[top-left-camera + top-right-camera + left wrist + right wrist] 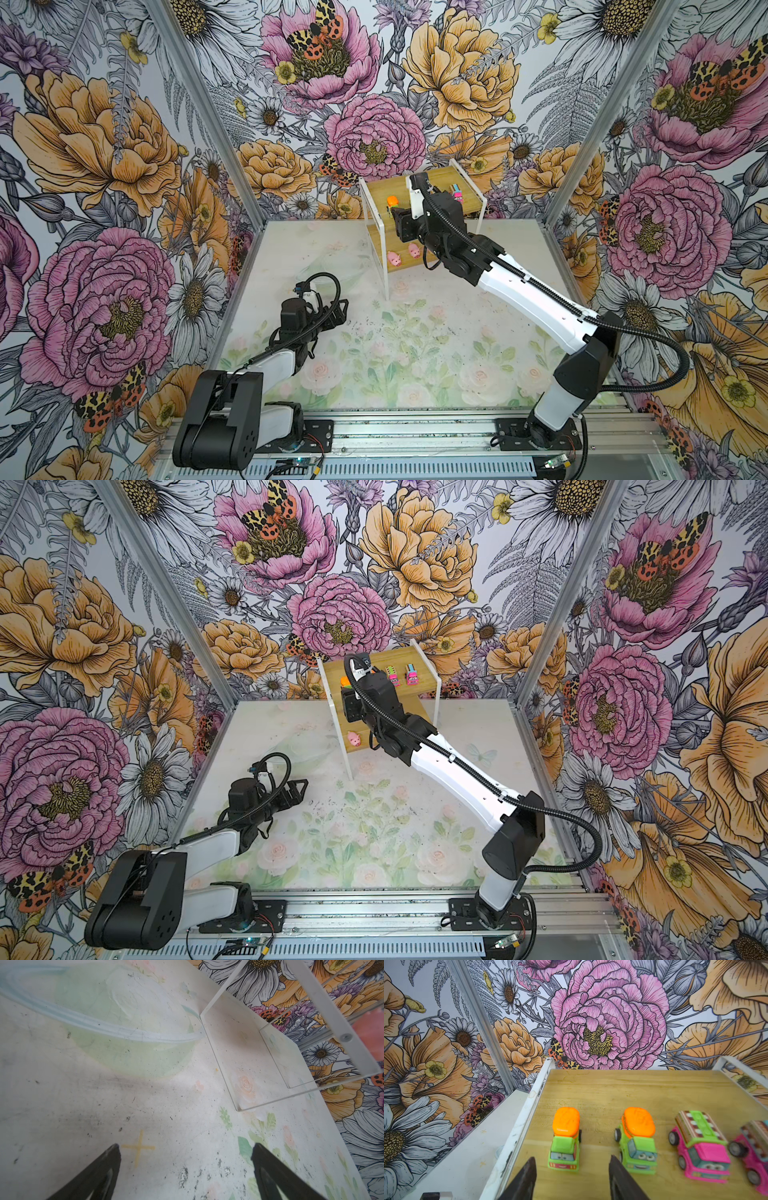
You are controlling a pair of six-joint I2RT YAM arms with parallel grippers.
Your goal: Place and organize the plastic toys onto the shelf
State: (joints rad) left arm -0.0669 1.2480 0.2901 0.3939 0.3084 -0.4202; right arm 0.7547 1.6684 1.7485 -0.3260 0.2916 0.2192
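The shelf (378, 193) (426, 675) stands at the back of the table. On its upper board (633, 1088) four trucks stand in a row: two orange-and-green trucks (564, 1140) (637, 1138) and two pink trucks (699, 1145) (753, 1153). My right gripper (572, 1157) hangs open just in front of the outermost orange-and-green truck, with its jaws clear of the toy. Two pink pigs (394, 258) (413, 250) rest on the lower board, partly behind the right arm. My left gripper (338, 309) (186, 1146) is open and empty, low over the table left of the shelf.
A flat, greenish pattern is printed on the tabletop left of the shelf. A yellow cross (139, 1147) is marked on the tabletop by the left gripper. The flowered back wall stands close behind the shelf.
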